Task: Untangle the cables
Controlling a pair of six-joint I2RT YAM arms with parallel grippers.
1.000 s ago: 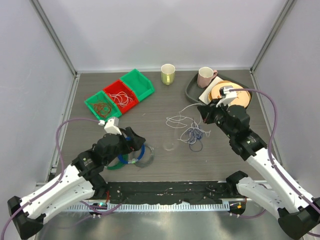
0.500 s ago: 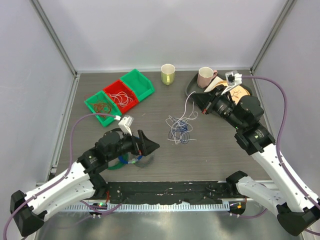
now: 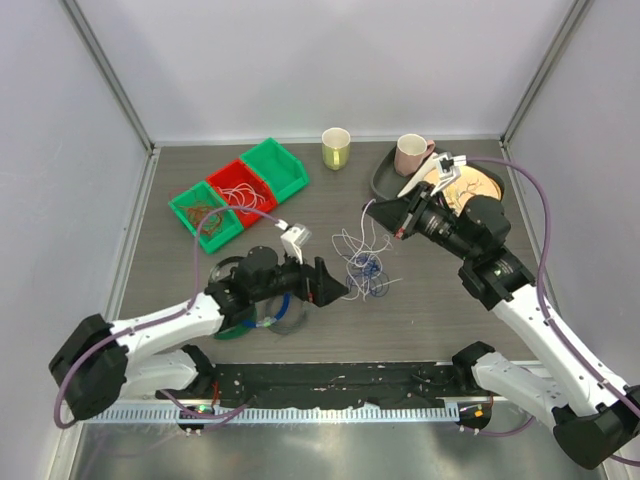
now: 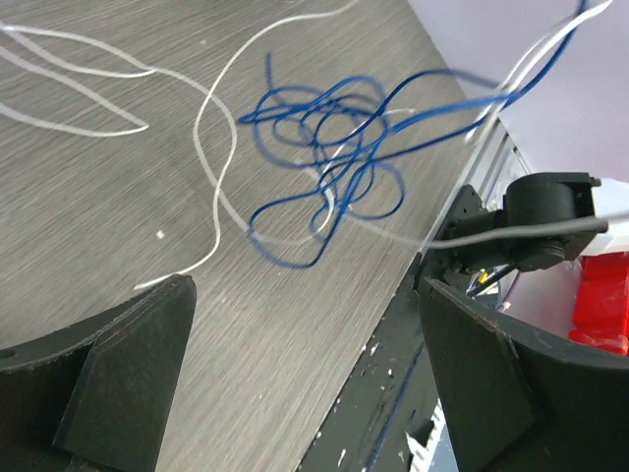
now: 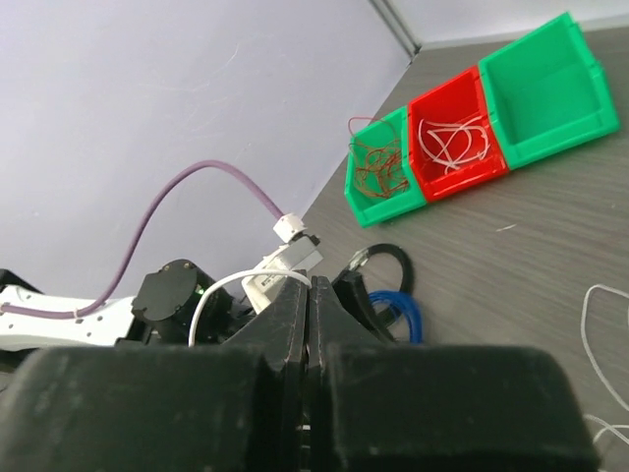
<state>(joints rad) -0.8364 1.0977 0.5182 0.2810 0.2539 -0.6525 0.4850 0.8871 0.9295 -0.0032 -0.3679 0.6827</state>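
Note:
A tangle of blue cable (image 3: pixel 362 270) and thin white cable (image 3: pixel 350 240) lies at mid-table. In the left wrist view the blue cable (image 4: pixel 324 147) loops over the white cable (image 4: pixel 208 147) just ahead of my fingers. My left gripper (image 3: pixel 335 286) is open and empty, just left of the tangle; it also shows in the left wrist view (image 4: pixel 314 393). My right gripper (image 3: pixel 373 211) is shut on a white cable strand above the tangle's far side, and the strand hangs down to the tangle. In the right wrist view the white cable (image 5: pixel 228 285) arcs out of the closed right gripper (image 5: pixel 311 285).
Three bins stand at back left: green (image 3: pixel 203 216) with brown wire, red (image 3: pixel 243 192) with white wire, green (image 3: pixel 276 168). Blue and black cable coils (image 3: pixel 262 312) lie under my left arm. A yellow mug (image 3: pixel 336 148), pink mug (image 3: pixel 410 154), tray (image 3: pixel 384 182) and plate (image 3: pixel 470 186) stand at back right.
My left arm has stretched right, up to the tangle. My right gripper has risen and swung left with the white strand. The tangle has drawn together.

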